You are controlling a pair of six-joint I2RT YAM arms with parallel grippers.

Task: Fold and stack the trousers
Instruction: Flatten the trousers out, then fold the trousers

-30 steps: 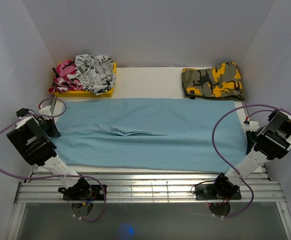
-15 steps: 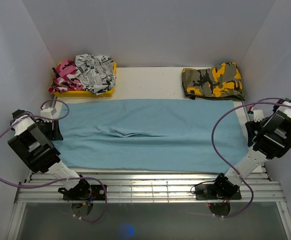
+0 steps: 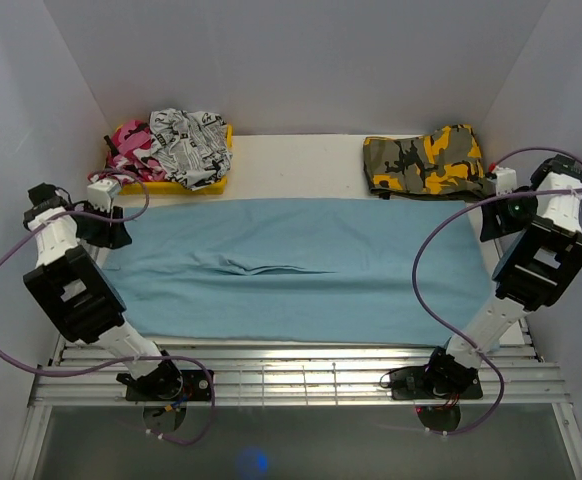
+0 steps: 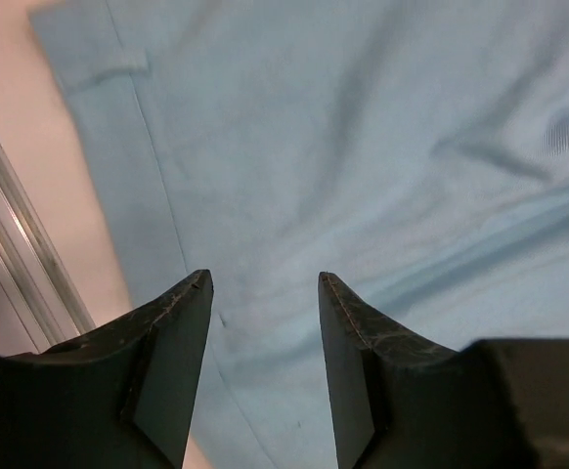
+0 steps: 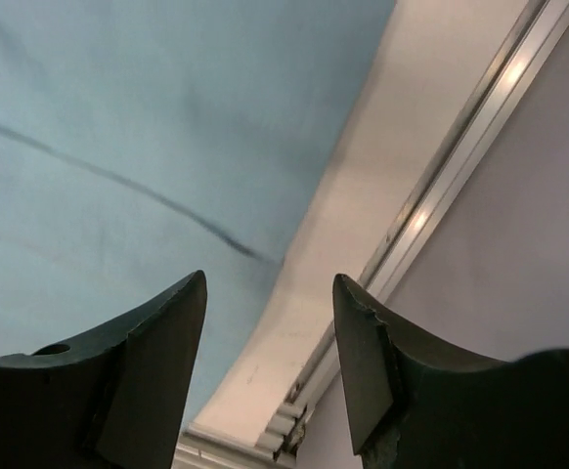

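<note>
One pair of light-blue trousers lies spread flat along the desk, reaching nearly from side to side, with a shallow crease near the middle. We see the left end effector above the cloth's left end, its fingers spread with nothing between them. The right end effector hangs over the right edge of the cloth, also spread and empty. Behind, a yellow tray holds crumpled garments, and a folded camouflage garment lies at rear right.
</note>
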